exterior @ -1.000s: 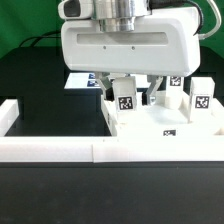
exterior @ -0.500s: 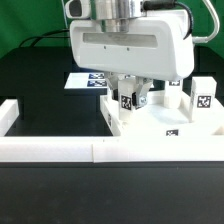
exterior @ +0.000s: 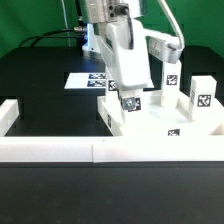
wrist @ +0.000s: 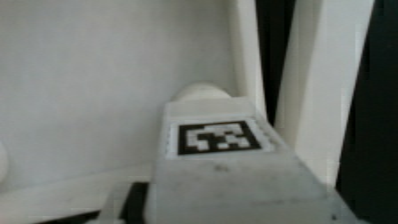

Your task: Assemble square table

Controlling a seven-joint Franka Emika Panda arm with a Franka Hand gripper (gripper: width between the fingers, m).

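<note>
Step in hand: by my reading, fitting a leg to the square table, with one leg held at the slab.
Gripper: the gripper [exterior: 131, 100] sits just right of centre in the exterior view, turned edge-on to the camera; it appears closed on a tagged leg [exterior: 131, 102], though the fingers themselves are hard to make out.
Wrist view: the held leg [wrist: 217, 150] fills the lower middle of the frame, tag facing the camera, with the white slab surface behind it.
Tabletop: the square table slab [exterior: 165, 128] lies in the lower right, against the border wall [exterior: 60, 150].
Other legs: one stands at the right edge [exterior: 201, 97], another further back [exterior: 169, 76].
Marker board: flat at centre left [exterior: 88, 80].
Next move: probably letting go of the leg, then turning back and gripping it again to twist further; whether it is seated cannot be told.
</note>
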